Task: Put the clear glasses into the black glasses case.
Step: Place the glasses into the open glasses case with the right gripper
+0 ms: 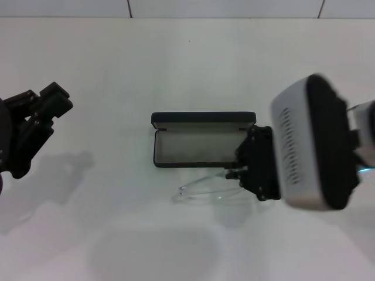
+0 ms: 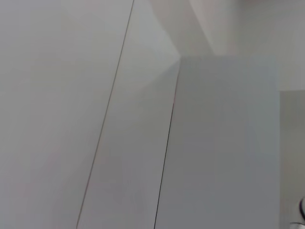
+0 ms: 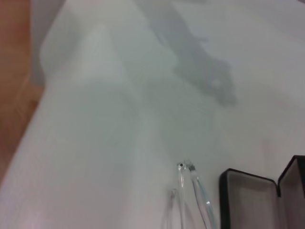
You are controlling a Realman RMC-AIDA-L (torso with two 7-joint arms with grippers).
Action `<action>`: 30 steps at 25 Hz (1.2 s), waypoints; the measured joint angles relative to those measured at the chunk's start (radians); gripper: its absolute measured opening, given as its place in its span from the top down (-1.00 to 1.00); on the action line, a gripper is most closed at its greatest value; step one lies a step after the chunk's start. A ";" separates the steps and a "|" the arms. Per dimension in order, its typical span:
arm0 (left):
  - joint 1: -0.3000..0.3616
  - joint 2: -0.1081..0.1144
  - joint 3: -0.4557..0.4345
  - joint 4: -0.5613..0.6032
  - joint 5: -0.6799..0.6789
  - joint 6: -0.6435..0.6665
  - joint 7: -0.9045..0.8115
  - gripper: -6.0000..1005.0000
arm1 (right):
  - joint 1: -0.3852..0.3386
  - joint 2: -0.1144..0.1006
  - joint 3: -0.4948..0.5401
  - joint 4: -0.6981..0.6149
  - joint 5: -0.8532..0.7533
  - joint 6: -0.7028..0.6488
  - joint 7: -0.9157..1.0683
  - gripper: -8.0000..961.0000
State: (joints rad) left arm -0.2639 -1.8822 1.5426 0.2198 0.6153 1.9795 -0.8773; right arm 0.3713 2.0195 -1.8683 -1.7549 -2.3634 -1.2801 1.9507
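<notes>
Glasses [image 1: 202, 190] sit just in front of the open case [image 1: 199, 146], on its near side toward me, with one end up at my right gripper [image 1: 234, 174] and the free end trailing out over the white table [image 1: 117, 88]. My right gripper is at the case's right end, and it appears clenched on the frame's end, though the clear plastic makes the contact hard to read. From my right wrist the thin clear arms [image 3: 190, 191] run alongside the case [image 3: 248, 200], whose grey lining lies bare and whose lid stands up along the far edge. To do this step well, I judge I should carry the frame away from me until it hangs over the tray, keep it parallel to the long walls, and lower it flat so neither end catches a rim. The case is only about as long as the frame, so small skew matters. I would let go only once it rests inside. My left gripper [image 1: 50, 102] is parked well off to the left, and it is nearly closed.
</notes>
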 joint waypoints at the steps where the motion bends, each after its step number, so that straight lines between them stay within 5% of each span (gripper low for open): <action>1: -0.001 0.000 0.000 -0.004 0.000 0.000 0.000 0.74 | -0.002 0.000 -0.025 0.000 -0.025 0.026 0.010 0.84; 8: 0.005 -0.005 -0.003 -0.016 -0.002 -0.001 -0.002 0.74 | -0.012 0.002 -0.160 0.003 -0.173 0.176 0.089 0.84; 11: 0.013 -0.008 -0.024 -0.017 -0.003 -0.001 -0.011 0.74 | -0.039 0.003 -0.233 0.031 -0.238 0.344 0.114 0.84; 30: 0.018 -0.014 -0.039 -0.017 -0.001 0.000 -0.040 0.74 | -0.058 0.007 -0.288 0.199 -0.312 0.618 0.141 0.84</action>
State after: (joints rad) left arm -0.2462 -1.8964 1.5033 0.2024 0.6145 1.9797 -0.9169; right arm 0.3130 2.0263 -2.1561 -1.5555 -2.6757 -0.6620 2.0915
